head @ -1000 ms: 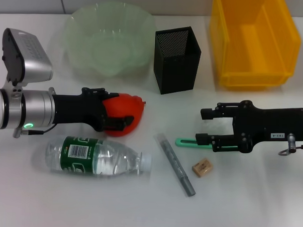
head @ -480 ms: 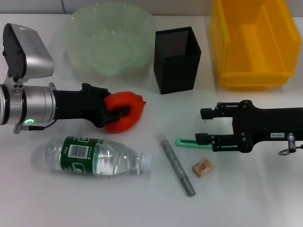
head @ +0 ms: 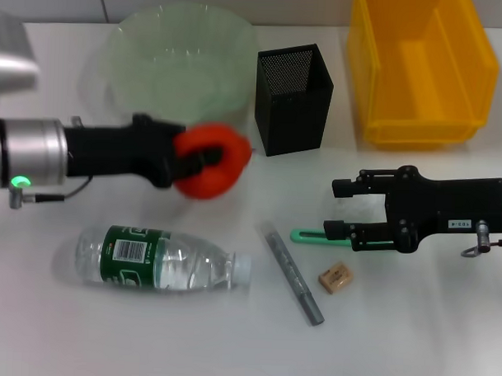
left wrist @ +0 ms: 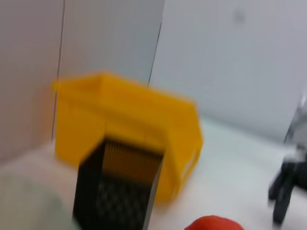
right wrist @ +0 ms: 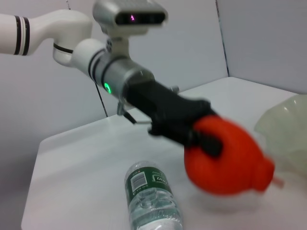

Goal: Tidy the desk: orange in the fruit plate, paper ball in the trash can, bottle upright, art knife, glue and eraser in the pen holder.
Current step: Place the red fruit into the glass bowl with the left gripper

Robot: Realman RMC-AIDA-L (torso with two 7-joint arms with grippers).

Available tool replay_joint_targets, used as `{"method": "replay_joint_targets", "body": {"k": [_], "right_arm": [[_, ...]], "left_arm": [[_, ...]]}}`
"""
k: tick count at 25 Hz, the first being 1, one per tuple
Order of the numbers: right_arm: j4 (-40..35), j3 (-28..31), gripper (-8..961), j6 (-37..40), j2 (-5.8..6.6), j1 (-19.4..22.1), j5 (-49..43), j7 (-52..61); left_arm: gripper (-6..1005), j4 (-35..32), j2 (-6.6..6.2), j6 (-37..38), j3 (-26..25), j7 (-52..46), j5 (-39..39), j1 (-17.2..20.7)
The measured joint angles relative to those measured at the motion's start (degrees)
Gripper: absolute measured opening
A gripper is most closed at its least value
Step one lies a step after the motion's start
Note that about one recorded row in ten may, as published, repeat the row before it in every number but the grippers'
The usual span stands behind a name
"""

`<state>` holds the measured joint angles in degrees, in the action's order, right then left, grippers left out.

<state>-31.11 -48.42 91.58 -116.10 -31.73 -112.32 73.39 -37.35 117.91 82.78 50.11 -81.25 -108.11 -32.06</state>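
- The left gripper is clamped on the round red-orange orange, holding it clear of the plain white desk, just in front of the wavy near rim of the large pale green translucent glass fruit plate, which stands toward the far left of the desk.
- The right gripper hangs low over the right half of the desk, fingers spread apart and holding nothing; the slim mint-green and white art knife lies beneath it.
- The small clear plastic bottle with a green label lies on its side near the front left, white cap pointing right.
- The thin grey glue stick lies slantwise near the middle front, with the tiny tan-brown eraser just beside it.
- The tall square black mesh pen holder stands at the far middle, between the fruit plate and the big bright yellow trash can at the far right.
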Motion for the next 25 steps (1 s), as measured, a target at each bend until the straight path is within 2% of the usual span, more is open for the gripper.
{"method": "replay_joint_targets", "body": {"k": [4,8,17,25], "right_arm": [[0.00,0.00,697,0.00,0.00,0.00,0.00,0.00],[0.00,0.00,696,0.03,0.00,0.01,0.00,0.00],[0.00,0.00,696,0.09,-0.12,0.17,0.00,0.00],[0.00,0.00,698,0.02,-0.47,0.04,0.00,0.00]], "left_arm": [[249,0.39,0.10,3.64,-4.16,-0.03,4.49,-0.45],[231,1.87,0.23,1.36,-4.52,0.09,12.06,-0.50],[177,9.74,0.66,-13.43,-4.61,7.15,25.76,-3.93],[115,18.15,0.94,-26.46,-4.48,18.62,37.45,-7.91]]}}
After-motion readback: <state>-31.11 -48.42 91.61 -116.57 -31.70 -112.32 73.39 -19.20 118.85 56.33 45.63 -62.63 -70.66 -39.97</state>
